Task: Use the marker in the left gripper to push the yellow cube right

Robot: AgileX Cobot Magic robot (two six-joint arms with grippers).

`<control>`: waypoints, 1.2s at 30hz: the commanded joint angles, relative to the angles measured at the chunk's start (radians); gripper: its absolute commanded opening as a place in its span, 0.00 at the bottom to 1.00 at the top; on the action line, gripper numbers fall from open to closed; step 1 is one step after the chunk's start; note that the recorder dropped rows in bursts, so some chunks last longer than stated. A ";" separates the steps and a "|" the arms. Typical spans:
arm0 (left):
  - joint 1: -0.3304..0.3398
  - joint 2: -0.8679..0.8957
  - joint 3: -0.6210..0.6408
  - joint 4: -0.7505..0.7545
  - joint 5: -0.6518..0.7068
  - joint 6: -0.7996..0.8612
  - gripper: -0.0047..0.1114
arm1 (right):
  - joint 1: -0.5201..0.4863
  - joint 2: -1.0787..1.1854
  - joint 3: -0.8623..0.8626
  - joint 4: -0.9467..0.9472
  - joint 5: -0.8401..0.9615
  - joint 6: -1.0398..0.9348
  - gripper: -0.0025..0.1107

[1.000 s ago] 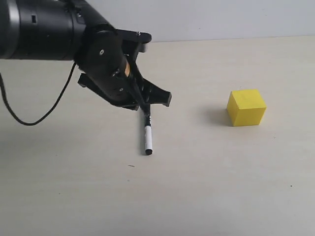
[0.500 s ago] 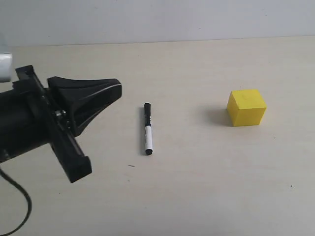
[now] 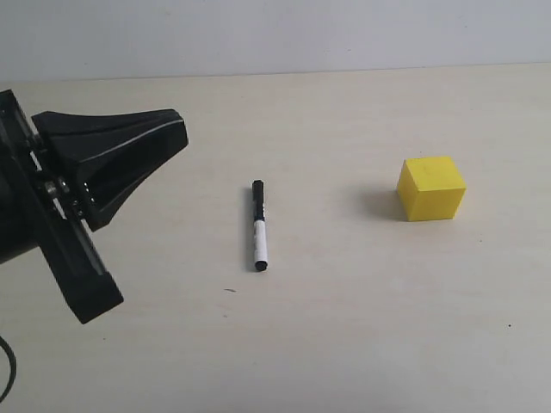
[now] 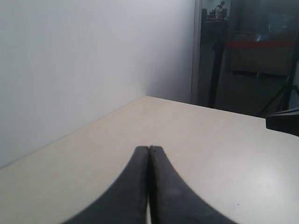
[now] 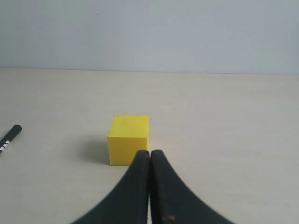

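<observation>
The left gripper [image 3: 129,163], jaws clenched on nothing, hangs at the left while the marker [image 3: 258,225] lies loose on the surface mid-scene, well apart from the yellow cube [image 3: 430,188] at right, so any push now risks missing

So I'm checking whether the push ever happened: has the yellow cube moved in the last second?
No. The yellow cube sits at the same spot on the table, equally far right of the marker, which lies loose on the table, not held by the left gripper.
</observation>
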 commanded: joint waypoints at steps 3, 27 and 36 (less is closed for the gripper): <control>0.058 -0.089 0.004 0.011 0.008 0.003 0.04 | -0.005 -0.006 0.005 -0.002 -0.006 -0.001 0.02; 0.450 -0.933 0.004 -0.016 0.992 -0.002 0.04 | -0.005 -0.006 0.005 -0.002 -0.006 -0.001 0.02; 0.450 -1.015 0.008 -0.016 1.027 -0.002 0.04 | -0.005 -0.006 0.005 -0.002 -0.006 -0.001 0.02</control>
